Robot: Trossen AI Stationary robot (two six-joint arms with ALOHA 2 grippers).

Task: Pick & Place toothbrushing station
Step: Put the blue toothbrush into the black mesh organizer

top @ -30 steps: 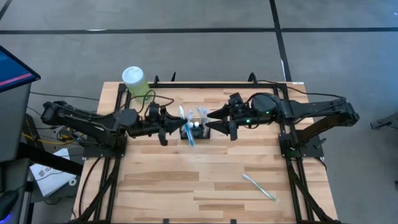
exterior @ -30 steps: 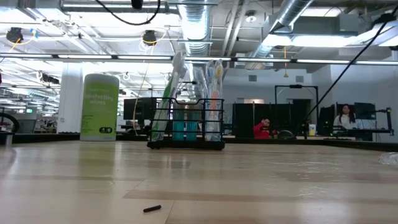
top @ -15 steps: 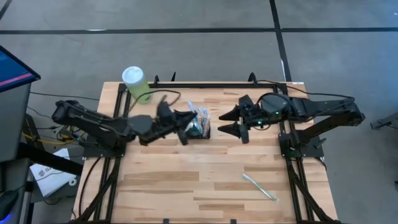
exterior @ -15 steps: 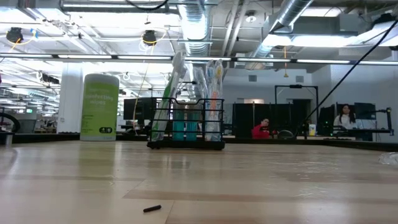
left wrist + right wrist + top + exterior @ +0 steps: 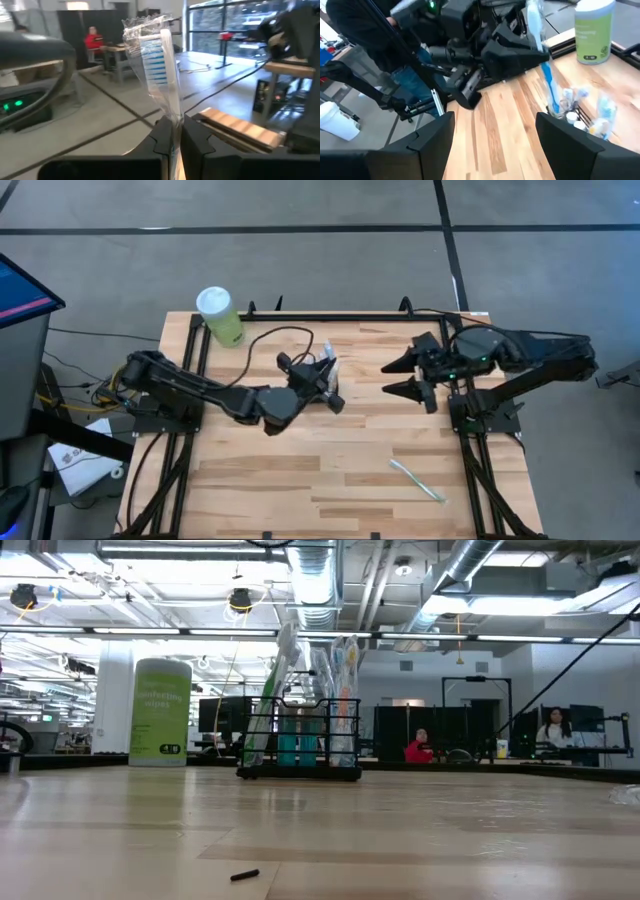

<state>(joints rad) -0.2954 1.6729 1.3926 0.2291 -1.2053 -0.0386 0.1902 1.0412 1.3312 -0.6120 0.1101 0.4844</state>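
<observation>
The black wire caddy (image 5: 300, 740) stands on the table at mid-far and holds several toothbrushes. In the right wrist view the caddy (image 5: 580, 117) shows below my left gripper. My left gripper (image 5: 328, 383) is over the caddy, shut on a wrapped toothbrush (image 5: 157, 60) with blue bristles. My right gripper (image 5: 405, 376) is open and empty, off to the caddy's right. My left gripper pinches the wrapped toothbrush's handle (image 5: 173, 125) below the head, between its two fingers. The head stands out past the fingertips. In the right wrist view the blue handle (image 5: 547, 82) slants down from the fingers to the caddy; whether its lower end touches the caddy, I cannot tell.
A green canister with a white lid (image 5: 218, 313) stands at the far left corner. A loose pale toothbrush (image 5: 416, 481) lies near the front right. A small black bit (image 5: 245, 876) lies near the front edge. People sit in the room behind.
My left gripper has gone toward the table's right edge, from the caddy's left side to over the caddy, turning as it went. My right gripper has drawn back from the caddy toward the table's right edge.
</observation>
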